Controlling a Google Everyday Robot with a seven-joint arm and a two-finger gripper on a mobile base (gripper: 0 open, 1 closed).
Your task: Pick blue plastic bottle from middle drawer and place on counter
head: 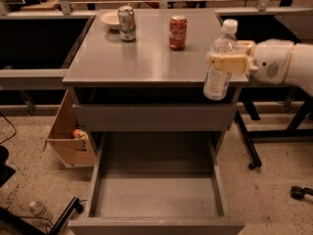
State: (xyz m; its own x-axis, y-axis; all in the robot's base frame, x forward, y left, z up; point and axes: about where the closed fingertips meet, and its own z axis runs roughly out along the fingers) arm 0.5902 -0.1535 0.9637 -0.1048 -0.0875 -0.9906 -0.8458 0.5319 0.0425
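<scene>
While the arm reaches in from the right, the gripper (224, 62) has its jaws clamped round the waist of the blue plastic bottle (215, 84), holding it upright by the counter's front right corner. I'd say it is kept vertical so the base can land flat on the counter (146, 62); it doesn't look set down yet. Below, the middle drawer (156, 195) stands pulled out with a bare floor, presumably left open because the lift came out of it. Counting up: one bottle in the grip, two cans on top, a red soda can (178, 32) and a green-and-white soda can (127, 23), one bowl (109, 19), and one cardboard box (66, 141) on the floor at the left.
</scene>
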